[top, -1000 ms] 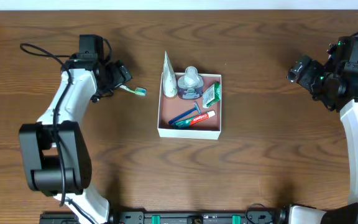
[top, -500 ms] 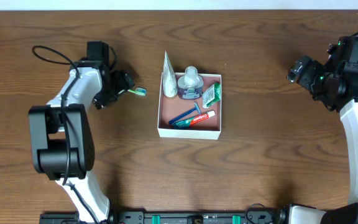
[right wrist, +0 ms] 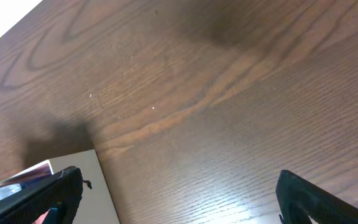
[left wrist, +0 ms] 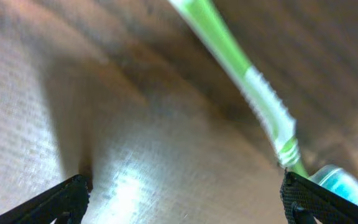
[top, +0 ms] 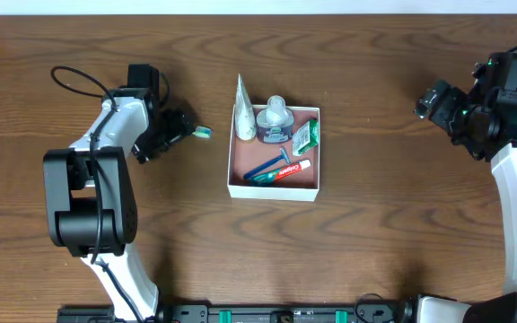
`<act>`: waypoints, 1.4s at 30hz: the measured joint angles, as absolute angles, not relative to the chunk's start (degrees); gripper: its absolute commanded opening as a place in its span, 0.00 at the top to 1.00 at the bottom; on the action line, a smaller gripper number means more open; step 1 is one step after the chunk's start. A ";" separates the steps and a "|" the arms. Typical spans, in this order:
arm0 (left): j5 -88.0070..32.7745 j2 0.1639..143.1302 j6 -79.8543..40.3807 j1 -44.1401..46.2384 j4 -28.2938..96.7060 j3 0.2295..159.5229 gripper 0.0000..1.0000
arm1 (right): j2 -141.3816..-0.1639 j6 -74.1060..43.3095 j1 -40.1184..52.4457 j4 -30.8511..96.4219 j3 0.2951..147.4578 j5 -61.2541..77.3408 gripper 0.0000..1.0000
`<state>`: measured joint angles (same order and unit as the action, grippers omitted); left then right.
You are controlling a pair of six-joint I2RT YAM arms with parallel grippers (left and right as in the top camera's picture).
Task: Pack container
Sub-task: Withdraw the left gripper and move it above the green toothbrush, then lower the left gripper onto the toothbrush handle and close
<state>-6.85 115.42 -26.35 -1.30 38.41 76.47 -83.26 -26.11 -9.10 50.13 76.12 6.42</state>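
Observation:
The container (top: 273,191), a shallow white-walled box with a pink floor, sits mid-table. It holds a white tube (top: 243,117), a clear bottle (top: 276,117), a green packet (top: 306,135), a blue razor (top: 267,166) and a red toothpaste (top: 287,171). A green-and-white toothbrush (top: 202,132) lies on the table left of it, also in the left wrist view (left wrist: 241,68). My left gripper (top: 179,126) is open over the toothbrush handle, the jaws (left wrist: 182,199) wide apart with only bare table between them. My right gripper (top: 433,103) is open and empty at the far right (right wrist: 179,193).
The wooden table (top: 384,224) surrounds the container. A white corner of the container (right wrist: 98,193) shows at the lower left of the right wrist view. A black cable (top: 74,76) loops off the left arm.
My left gripper has come down over the toothbrush handle, so only the brush head now shows in the overhead view. The right arm and the container have not moved.

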 measured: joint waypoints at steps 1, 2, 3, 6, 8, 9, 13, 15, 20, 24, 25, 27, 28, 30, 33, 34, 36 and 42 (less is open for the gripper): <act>-6.85 115.42 -25.65 -1.30 39.16 76.47 0.01 | -83.26 -26.11 -9.10 50.11 76.12 6.42 0.01; -6.85 115.42 -25.04 -1.30 39.77 76.47 0.01 | -83.26 -26.11 -9.10 50.13 76.12 6.42 0.01; -6.85 115.42 -24.47 -1.30 39.97 76.47 0.01 | -83.26 -26.11 -9.10 50.11 76.12 6.42 0.01; -6.87 115.42 -22.20 -1.30 40.12 76.51 0.01 | -83.26 -26.11 -9.10 50.13 76.12 6.44 0.01; -6.90 115.57 -20.47 -1.30 40.18 76.97 0.01 | -83.26 -26.11 -9.10 50.13 76.12 6.42 0.01; -6.92 115.81 -19.44 -1.30 40.25 77.58 0.01 | -83.26 -26.11 -9.10 50.13 76.12 6.42 0.01; -7.09 116.46 -15.16 -1.28 40.73 81.76 0.01 | -83.26 -26.11 -9.10 50.13 76.12 6.44 0.01; -7.09 116.49 -12.95 -1.15 41.30 84.33 0.01 | -83.26 -26.11 -9.10 50.13 76.12 6.42 0.01; -7.01 116.49 -5.67 -0.19 40.99 90.00 0.01 | -83.26 -26.09 -9.10 50.13 76.12 6.44 0.01; -5.76 116.49 1.65 1.30 38.68 90.65 0.02 | -83.26 -26.11 -9.10 50.13 76.12 6.42 0.01; -5.58 116.49 3.75 1.65 37.87 90.63 0.02 | -83.26 -26.11 -9.10 50.13 76.12 6.44 0.01; -5.54 116.49 7.14 2.20 36.69 90.61 0.02 | -83.26 -26.11 -9.10 50.13 76.12 6.42 0.01; -5.52 116.49 8.29 2.35 36.34 90.61 0.02 | -83.26 -26.11 -9.10 50.13 76.12 6.42 0.01; -5.52 116.49 10.52 2.48 35.81 90.61 0.02 | -83.26 -26.11 -9.10 50.11 76.12 6.44 0.01; -5.39 116.49 13.80 2.46 35.75 90.61 0.02 | -83.26 -26.11 -9.10 50.13 76.12 6.42 0.01; -5.32 116.49 14.85 2.46 35.75 90.61 0.02 | -83.26 -26.11 -9.10 50.13 76.12 6.44 0.01; -5.21 116.49 17.15 2.46 35.75 90.56 0.02 | -83.26 -26.11 -9.10 50.11 76.12 6.44 0.01; -5.13 116.49 24.23 2.46 35.70 89.86 0.02 | -83.26 -26.11 -9.10 50.13 76.12 6.42 0.01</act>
<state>-5.13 116.49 24.23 2.46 35.70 89.86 -83.26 -26.11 -9.10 50.13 76.12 6.42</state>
